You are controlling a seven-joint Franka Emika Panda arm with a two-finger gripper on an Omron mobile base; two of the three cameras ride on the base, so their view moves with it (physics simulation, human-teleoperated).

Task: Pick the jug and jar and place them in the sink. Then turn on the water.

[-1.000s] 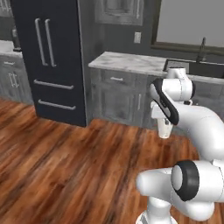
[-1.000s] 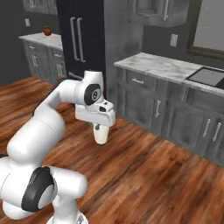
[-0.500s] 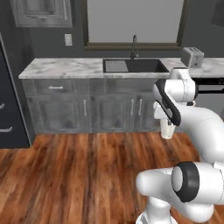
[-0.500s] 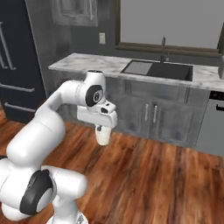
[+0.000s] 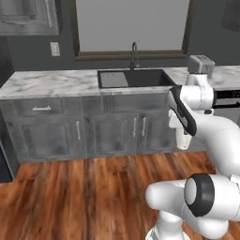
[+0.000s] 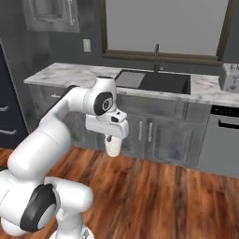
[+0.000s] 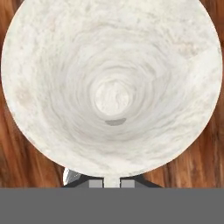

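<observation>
— Since a moment ago the whole view has turned: the tall dark fridge has gone off to the left, and now the sink [image 5: 133, 78] stands almost straight in front of the robot. I think the base has driven, not the furniture.

— And the jug [image 6: 113, 146]? Has it changed place?

— No, it hangs under the tool [image 6: 112, 139] just as before, over the wooden floor [image 5: 84, 197], well apart from the sink. The tool is closed tight on the jug's rim. From the camera on the hand I look straight down into the jug [image 7: 111, 87]; its pale, marbled inside goes down in rings to a small round bottom, and brown floor boards show around it.

— Is it upright?

— Yes, the mouth is up and the narrow foot points to the floor. In the left base view it shows as a cream shape [image 5: 183, 139] just beside the arm, in front of the grey cabinet doors [image 5: 112, 133].

— What is on the tabletop [image 5: 51, 83]?

— The marble tabletop carries the black basin, with a slim dark faucet [image 5: 134, 54] behind it under the window. To the right of the sink stands a grey toaster [image 6: 229, 77].
</observation>
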